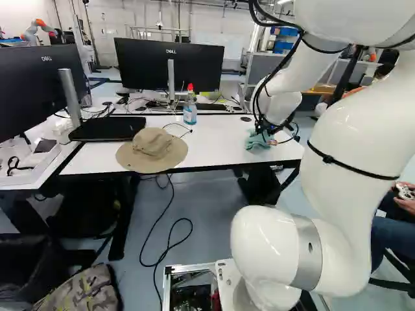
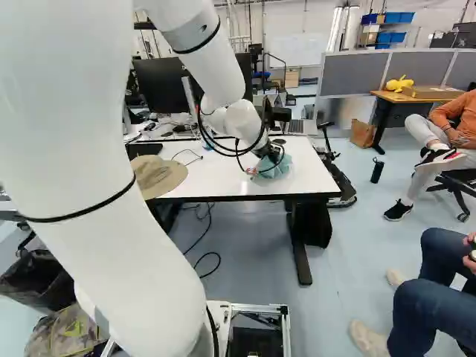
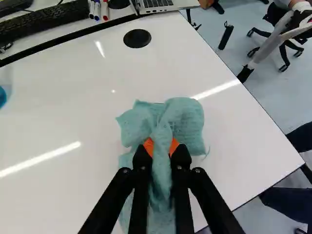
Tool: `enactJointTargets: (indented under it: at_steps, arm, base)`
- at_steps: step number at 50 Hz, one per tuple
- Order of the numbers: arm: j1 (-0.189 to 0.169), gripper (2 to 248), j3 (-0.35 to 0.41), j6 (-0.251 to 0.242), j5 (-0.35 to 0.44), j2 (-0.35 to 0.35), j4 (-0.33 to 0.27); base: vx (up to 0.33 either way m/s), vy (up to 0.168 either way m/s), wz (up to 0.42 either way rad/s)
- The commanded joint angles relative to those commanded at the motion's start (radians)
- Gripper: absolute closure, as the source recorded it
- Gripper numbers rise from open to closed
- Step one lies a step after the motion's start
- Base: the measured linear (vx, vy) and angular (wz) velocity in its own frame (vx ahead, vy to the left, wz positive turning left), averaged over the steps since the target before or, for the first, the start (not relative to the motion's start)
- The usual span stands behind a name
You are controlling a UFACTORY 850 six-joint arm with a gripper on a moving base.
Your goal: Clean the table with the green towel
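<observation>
In the right base view my gripper (image 2: 272,155) reaches down to the green towel (image 2: 277,169) near the right end of the white table (image 2: 309,175). The wrist view has my gripper (image 3: 161,148) shut on the bunched towel (image 3: 186,122), an orange pad pressing it from each side. Loose folds spread on the tabletop (image 3: 73,102) ahead of the fingers and trail back beneath them. The towel's underside is hidden.
A tan hat (image 1: 152,149) lies at the table's front edge, with a blue spray bottle (image 1: 190,109) behind it. Monitors (image 1: 170,65) stand farther back. Beyond the gripper are a black round disc (image 3: 137,38), markers (image 3: 97,9) and a laptop (image 3: 161,4).
</observation>
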Motion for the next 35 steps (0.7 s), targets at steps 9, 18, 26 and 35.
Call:
enactJointTargets:
  at_steps: [9, 18, 26, 35]
  arm:
    - [-0.001, 197, -0.020, 0.000, 0.050, -0.040, 0.000]
    - [-0.004, 197, -0.030, 0.000, 0.079, -0.070, 0.000]
    - [-0.004, 197, -0.035, 0.000, 0.079, -0.093, 0.000]
    - [-0.004, 197, -0.040, 0.000, 0.079, -0.116, 0.000]
  base:
    - [0.000, 0.000, 0.000]
    - [0.000, 0.000, 0.000]
    - [0.000, 0.000, 0.000]
    - [0.000, 0.000, 0.000]
